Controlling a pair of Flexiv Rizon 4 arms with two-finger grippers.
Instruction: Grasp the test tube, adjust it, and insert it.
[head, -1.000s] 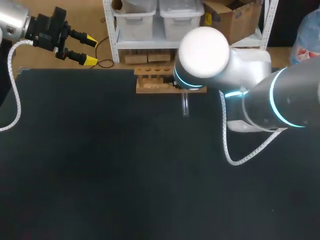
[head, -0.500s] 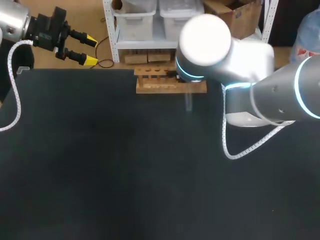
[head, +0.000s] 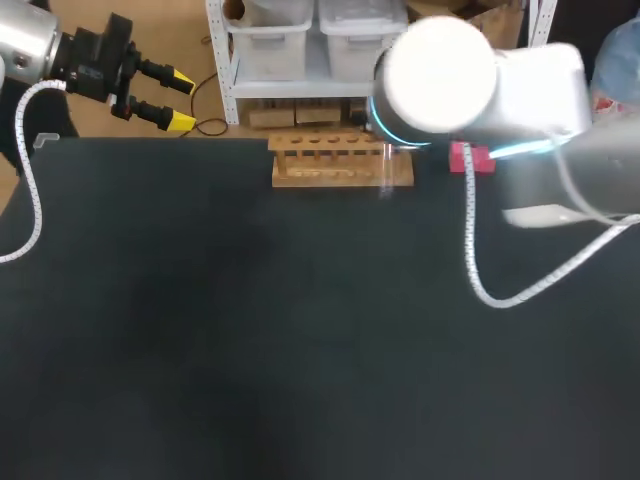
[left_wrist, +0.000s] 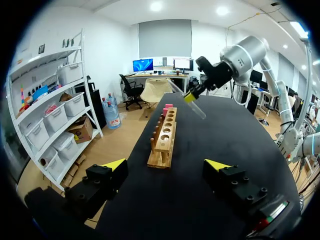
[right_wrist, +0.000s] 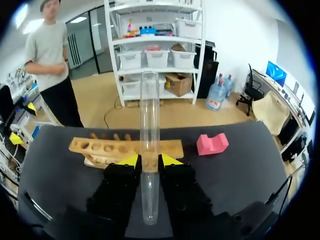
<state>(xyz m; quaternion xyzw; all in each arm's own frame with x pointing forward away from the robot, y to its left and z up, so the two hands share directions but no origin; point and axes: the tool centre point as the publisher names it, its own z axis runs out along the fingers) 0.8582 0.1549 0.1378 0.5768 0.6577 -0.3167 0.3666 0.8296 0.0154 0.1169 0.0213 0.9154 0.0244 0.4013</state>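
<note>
My right gripper (right_wrist: 149, 161) is pinching the test tube (right_wrist: 149, 110). One yellow tip sits on each side of the glass. So the grab part looks done.

The tube is up in the air and does not touch the table (head: 200, 320). It hangs near the end of the wooden rack (left_wrist: 165, 137), the end where the pink block (right_wrist: 212, 143) sits. From my left wrist view the tube leans. Its round end points down at the table, beside the rack and not over a hole.

I think I am in the middle of the job. The tube is not in the rack yet. The holes I can see look empty.

What is left: tip the tube straight up, bring it over one hole, push it down, then let go.

My left gripper (left_wrist: 167, 165) is spread wide and holds nothing. It waits at the far left corner of the table, well apart from the rack.
</note>
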